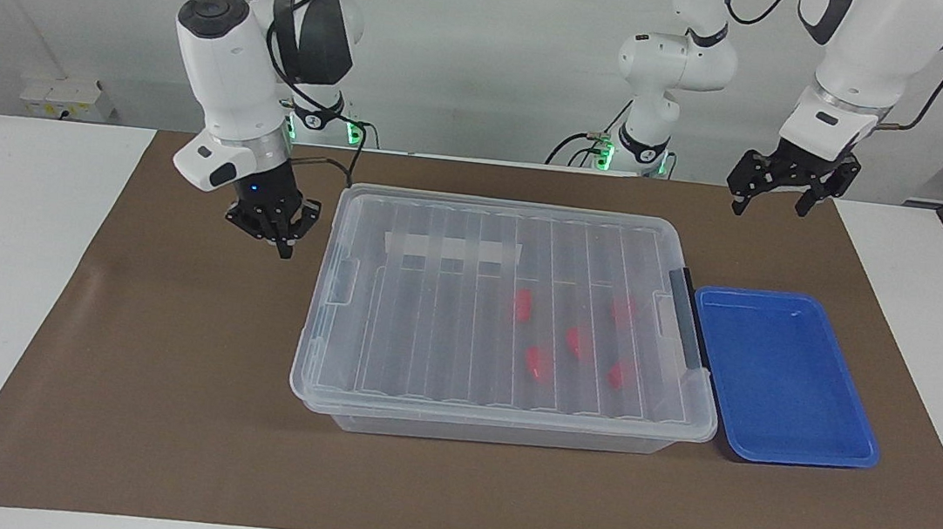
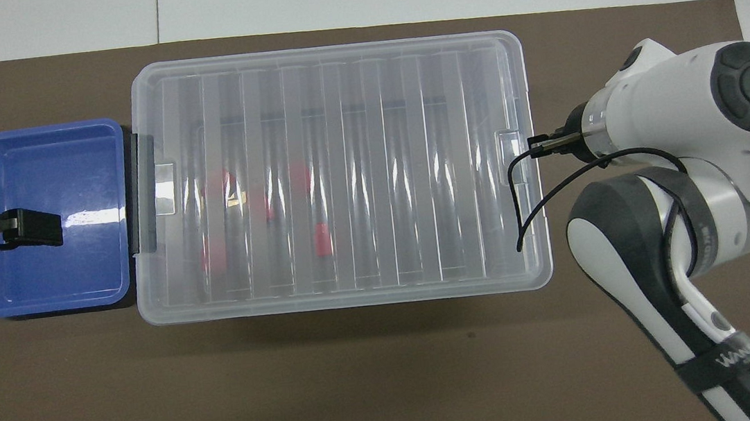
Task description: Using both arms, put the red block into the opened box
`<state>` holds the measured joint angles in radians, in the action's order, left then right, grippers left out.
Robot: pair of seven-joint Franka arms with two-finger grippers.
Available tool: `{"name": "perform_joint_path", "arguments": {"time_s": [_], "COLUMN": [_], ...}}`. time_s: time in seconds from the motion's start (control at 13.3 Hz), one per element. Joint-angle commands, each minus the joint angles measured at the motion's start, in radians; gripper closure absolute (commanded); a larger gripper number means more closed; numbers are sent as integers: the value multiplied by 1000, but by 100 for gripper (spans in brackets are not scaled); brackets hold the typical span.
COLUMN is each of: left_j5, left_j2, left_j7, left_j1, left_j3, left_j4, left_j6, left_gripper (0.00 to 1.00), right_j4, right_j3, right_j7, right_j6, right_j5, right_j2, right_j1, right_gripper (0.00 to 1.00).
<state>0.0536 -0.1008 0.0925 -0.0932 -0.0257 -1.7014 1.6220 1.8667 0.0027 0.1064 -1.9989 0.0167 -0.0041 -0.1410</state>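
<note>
The clear box (image 1: 506,433) (image 2: 356,297) stands mid-mat with its ribbed lid (image 1: 429,330) lying flat on it. Several red blocks, one of them a red block (image 1: 522,304) (image 2: 324,239), show through the lid toward the left arm's end. My right gripper (image 1: 282,246) is shut and holds nothing. It hangs well above the mat, a little off the box's end toward the right arm's end of the table. In the overhead view its own wrist hides most of it. My left gripper (image 1: 771,210) (image 2: 35,227) waits open and raised, over the blue tray in the overhead view.
A shallow blue tray (image 1: 782,394) (image 2: 55,279) lies against the box's black handle bar (image 1: 689,318) at the left arm's end. Brown mat (image 1: 162,372) covers the table around both. A black cable (image 2: 520,202) from the right wrist hangs over the lid's corner.
</note>
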Motion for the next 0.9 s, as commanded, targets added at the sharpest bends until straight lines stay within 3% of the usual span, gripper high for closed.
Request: {"name": "perform_joint_path", "arguments": {"time_s": [0.0,0.07,0.6,0.82], "left_j5": [-8,-8,-8,-8], "left_j2": [-13,-13,-11,-11], "left_j7": [-7,-7,-7,-7], "left_j1": [3,3,3,3], "left_j3": [3,3,3,3], "left_j4": [-18,-18,-18,-18], "left_j6": [15,16,15,15], "left_gripper": [0,0,0,0], "right_j4": [-3,-20,-299,-350], "right_j3": [5,2,-4,-6], "right_j7": [59,68,95,87], "right_j6": [58,74,340,402], "right_j5": [12,12,-9,-4], "right_j2": [-51,-59,-24,-17], "right_j1": [37,38,130,153], "right_gripper": [38,0,0,0]}}
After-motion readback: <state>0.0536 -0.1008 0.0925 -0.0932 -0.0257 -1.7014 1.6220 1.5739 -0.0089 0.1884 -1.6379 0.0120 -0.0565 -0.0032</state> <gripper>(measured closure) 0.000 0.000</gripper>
